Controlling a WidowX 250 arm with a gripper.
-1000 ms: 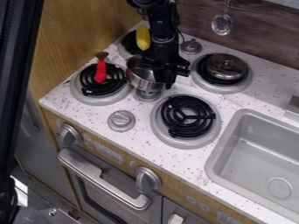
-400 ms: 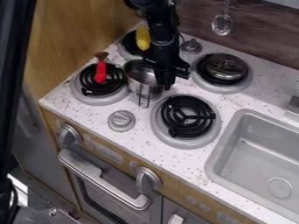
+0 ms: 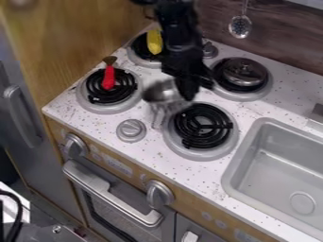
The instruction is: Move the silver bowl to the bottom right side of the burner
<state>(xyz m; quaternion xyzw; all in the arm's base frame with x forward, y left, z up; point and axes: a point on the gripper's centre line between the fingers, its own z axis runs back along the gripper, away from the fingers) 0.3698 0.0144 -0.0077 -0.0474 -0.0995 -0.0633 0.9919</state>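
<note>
I count four round stove burners with black coils and grey rims: a far-left burner (image 3: 144,60), a near-left burner (image 3: 104,109), a far-right burner (image 3: 249,97) and a near-right burner (image 3: 200,157). I have one silver metal bowl (image 3: 161,92), and my black two-finger gripper (image 3: 188,94) is closed on its right side; blur hides how wide the gap is. The bowl hangs tilted over the counter, between the near-left burner and the near-right burner, by the latter's upper-left edge.

One yellow toy corn cob (image 3: 154,41) lies on the far-left burner, one red-handled brush (image 3: 109,78) on the near-left burner, and one round silver lid (image 3: 245,73) on the far-right burner. One slotted metal spoon (image 3: 240,27) hangs at the wall. Two grey knobs show on top, a near knob (image 3: 131,130) and a far knob (image 3: 210,49).

For edges, the white speckled counter (image 3: 189,172) ends at the wooden front, below the near knob and the near-right burner. A strip of it runs between that burner's lower-right rim and the grey sink (image 3: 230,182), giving me narrow room there. More speckled surface opens between the far-right burner and the sink.
</note>
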